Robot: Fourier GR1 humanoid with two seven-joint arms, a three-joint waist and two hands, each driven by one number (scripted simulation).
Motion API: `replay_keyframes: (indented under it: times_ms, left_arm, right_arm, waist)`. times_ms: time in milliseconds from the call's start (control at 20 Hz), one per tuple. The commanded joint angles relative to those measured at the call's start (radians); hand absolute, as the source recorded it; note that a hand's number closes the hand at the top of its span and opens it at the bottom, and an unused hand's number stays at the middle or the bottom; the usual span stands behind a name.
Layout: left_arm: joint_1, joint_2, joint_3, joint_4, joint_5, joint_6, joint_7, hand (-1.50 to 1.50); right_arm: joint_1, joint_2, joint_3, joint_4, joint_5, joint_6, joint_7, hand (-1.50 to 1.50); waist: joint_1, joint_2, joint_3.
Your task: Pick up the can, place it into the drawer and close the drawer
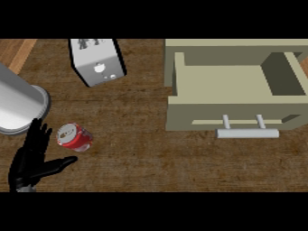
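Left hand (33, 158) rested open at seven o'clock, fingers straight, just beside the red can (74, 137) standing on the wooden desk (143, 158). At two o'clock, well apart, the beige drawer (243, 85) stood pulled open.

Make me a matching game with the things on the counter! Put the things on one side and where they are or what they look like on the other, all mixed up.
Things:
1. can
2. drawer
3. left hand
4. white cylinder

Descriptions:
A. pulled open, with nothing inside
B. black, fingers straight, beside the can
C. red, with a silver top
D. big and pale, at the left edge

Pairs: 1-C, 2-A, 3-B, 4-D
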Motion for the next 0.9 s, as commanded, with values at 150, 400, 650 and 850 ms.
replay_keyframes:
  times_ms: [150,400,650,850]
  left_arm:
    - [-0.097,0.025,0.032,0.233,0.035,-0.034,-0.090,-1.50]
    - [-0.161,0.040,0.028,0.370,0.031,-0.052,-0.160,-1.50]
    - [-0.213,0.040,0.034,0.511,0.038,-0.070,-0.266,-1.50]
    - [-0.245,0.043,0.045,0.540,0.087,-0.103,-0.235,-1.50]
  right_arm:
    - [-0.036,-0.010,-0.029,0.035,0.000,0.029,0.008,-1.50]
    - [-0.047,-0.018,-0.054,-0.021,-0.048,0.001,0.075,-1.50]
    - [-0.079,0.015,-0.010,-0.048,-0.007,-0.027,0.110,-1.50]
    - [-0.012,0.036,-0.016,-0.059,-0.001,0.005,0.052,-1.50]
  waist:
    - [0.000,0.000,0.000]
    - [-0.002,0.000,0.000]
    - [0.000,0.001,0.000]
    - [-0.003,0.001,0.000]
